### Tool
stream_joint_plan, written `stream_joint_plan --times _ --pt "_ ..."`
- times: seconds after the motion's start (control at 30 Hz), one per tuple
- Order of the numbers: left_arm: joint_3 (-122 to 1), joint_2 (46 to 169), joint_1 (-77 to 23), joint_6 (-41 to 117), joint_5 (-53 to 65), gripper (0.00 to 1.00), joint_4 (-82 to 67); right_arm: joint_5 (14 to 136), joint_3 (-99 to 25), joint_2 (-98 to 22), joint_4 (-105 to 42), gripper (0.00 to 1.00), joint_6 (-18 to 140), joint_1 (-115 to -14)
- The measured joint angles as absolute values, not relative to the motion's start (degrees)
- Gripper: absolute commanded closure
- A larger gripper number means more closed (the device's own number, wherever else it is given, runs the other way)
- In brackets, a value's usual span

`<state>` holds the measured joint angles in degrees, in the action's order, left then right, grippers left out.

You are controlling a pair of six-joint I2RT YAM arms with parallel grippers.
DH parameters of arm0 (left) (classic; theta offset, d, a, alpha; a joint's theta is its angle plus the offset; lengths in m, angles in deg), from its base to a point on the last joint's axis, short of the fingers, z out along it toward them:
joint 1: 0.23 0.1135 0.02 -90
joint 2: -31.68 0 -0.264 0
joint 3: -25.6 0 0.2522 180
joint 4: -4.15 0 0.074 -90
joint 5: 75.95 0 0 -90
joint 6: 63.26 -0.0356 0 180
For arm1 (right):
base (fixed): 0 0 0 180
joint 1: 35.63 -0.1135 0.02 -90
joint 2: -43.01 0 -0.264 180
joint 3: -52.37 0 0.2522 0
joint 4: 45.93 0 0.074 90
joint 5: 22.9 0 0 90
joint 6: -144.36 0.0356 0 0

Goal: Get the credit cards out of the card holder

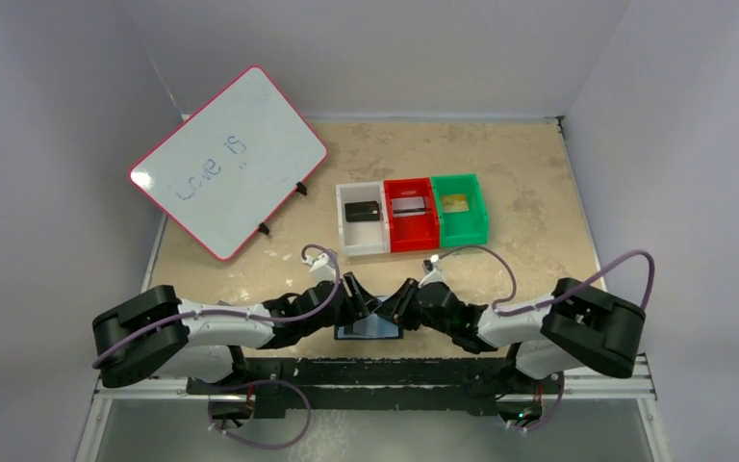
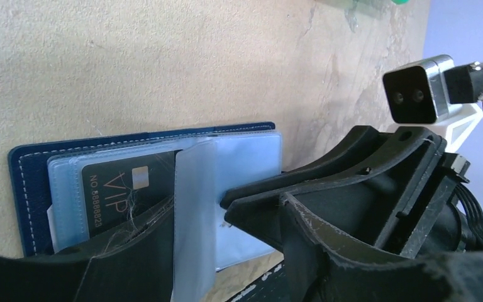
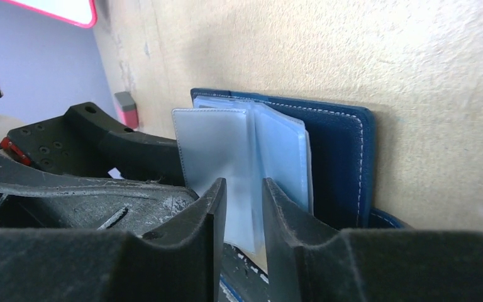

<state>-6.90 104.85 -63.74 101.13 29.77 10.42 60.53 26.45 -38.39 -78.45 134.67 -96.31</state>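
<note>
At the desk's (image 1: 539, 173) near edge, the open navy card holder (image 1: 369, 329) lies flat between both arms. The right gripper's (image 3: 244, 217) fingers are nearly closed on a raised clear-blue sleeve (image 3: 226, 163); the left gripper's (image 2: 195, 233) fingers straddle the same sleeve. A black VIP card (image 2: 122, 192) sits pocketed. Farther back, white (image 1: 362, 219), red (image 1: 412, 214) and green bins (image 1: 460, 209) each hold a card; beyond, a whiteboard (image 1: 228, 159).

The whiteboard (image 1: 228, 162) bears handwritten "Love is", and the black card (image 2: 126, 192) in the card holder (image 2: 34, 173) reads "VIP" and "NO 5888823", last digits uncertain.
</note>
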Motion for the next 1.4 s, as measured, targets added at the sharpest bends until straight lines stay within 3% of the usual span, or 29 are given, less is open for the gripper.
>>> stream_joint_plan --times 0.43,0.73,0.8,0.97,1.4 --pt "-10.42 105.70 -63.78 100.15 26.49 0.54 9.00 48.38 22.56 -15.51 -45.31 0.68 136.09 -96.31" --pt "-12.91 114.66 -65.25 99.97 24.37 0.68 10.86 42.47 22.51 1.08 -27.54 0.69 137.73 -96.31" --pt "-14.94 117.41 -65.99 99.75 23.91 0.68 11.16 41.73 22.47 3.70 -24.98 0.69 137.64 -96.31" --pt "-18.77 120.87 -67.67 99.14 23.41 0.52 11.58 40.83 22.45 6.28 -21.36 0.69 137.05 -96.31" --pt "-24.03 120.87 -69.29 96.89 23.43 0.51 6.73 40.05 20.15 2.92 -18.06 0.68 136.42 -96.31"
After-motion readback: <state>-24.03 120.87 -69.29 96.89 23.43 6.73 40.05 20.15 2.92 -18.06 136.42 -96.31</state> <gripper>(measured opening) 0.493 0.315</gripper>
